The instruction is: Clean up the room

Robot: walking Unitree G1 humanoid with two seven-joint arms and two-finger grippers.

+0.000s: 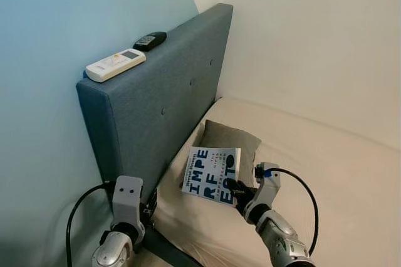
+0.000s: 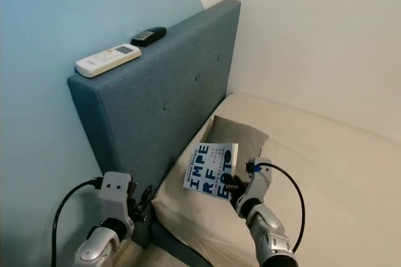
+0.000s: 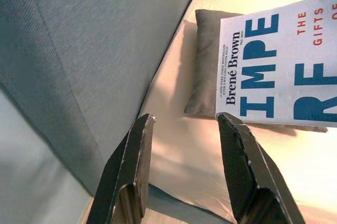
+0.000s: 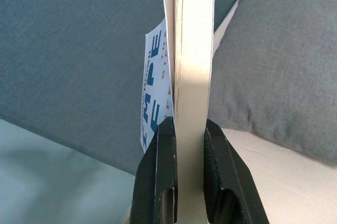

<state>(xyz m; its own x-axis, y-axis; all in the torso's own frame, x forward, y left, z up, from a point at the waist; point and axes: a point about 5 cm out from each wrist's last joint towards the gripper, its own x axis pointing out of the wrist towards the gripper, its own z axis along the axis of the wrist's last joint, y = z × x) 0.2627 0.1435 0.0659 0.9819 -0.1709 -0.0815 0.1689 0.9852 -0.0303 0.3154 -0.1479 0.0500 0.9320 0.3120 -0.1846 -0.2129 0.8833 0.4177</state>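
Here right tool [image 1: 233, 190] clamps book [image 1: 212, 173] edgewise.

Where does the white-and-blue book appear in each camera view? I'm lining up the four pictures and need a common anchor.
Left eye view: book low centre, held by the right gripper above the bed.
Right eye view: book low centre, before the grey pillow.
Left wrist view: upper right, cover facing the camera.
Right wrist view: edge-on, centre, clamped between the fingers.
Shared landmark: the grey pillow.
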